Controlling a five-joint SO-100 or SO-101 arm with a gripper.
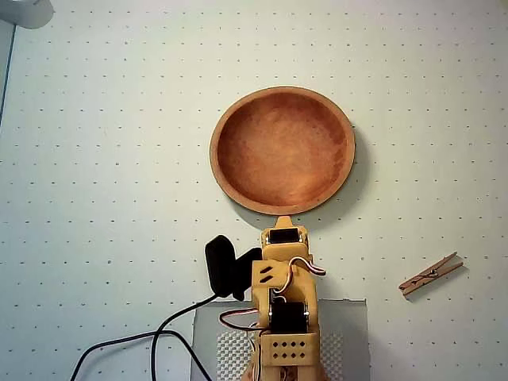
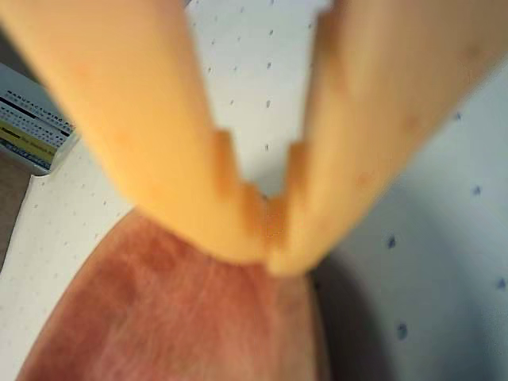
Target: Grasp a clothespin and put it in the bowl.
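Note:
A light-wood clothespin (image 1: 430,275) lies flat on the white dotted mat at the right in the overhead view, well away from the arm. The round reddish-brown bowl (image 1: 282,149) sits in the middle of that view and holds nothing. My orange gripper (image 1: 283,219) points at the bowl's near rim, just short of it. In the wrist view the two orange fingers meet at their tips, so the gripper (image 2: 270,258) is shut with nothing in it, hanging just over the bowl's edge (image 2: 175,317). No clothespin shows in the wrist view.
A black cable (image 1: 151,337) loops at the lower left beside the arm's grey base plate (image 1: 349,325). A box with printed labels (image 2: 32,127) sits at the far left of the wrist view.

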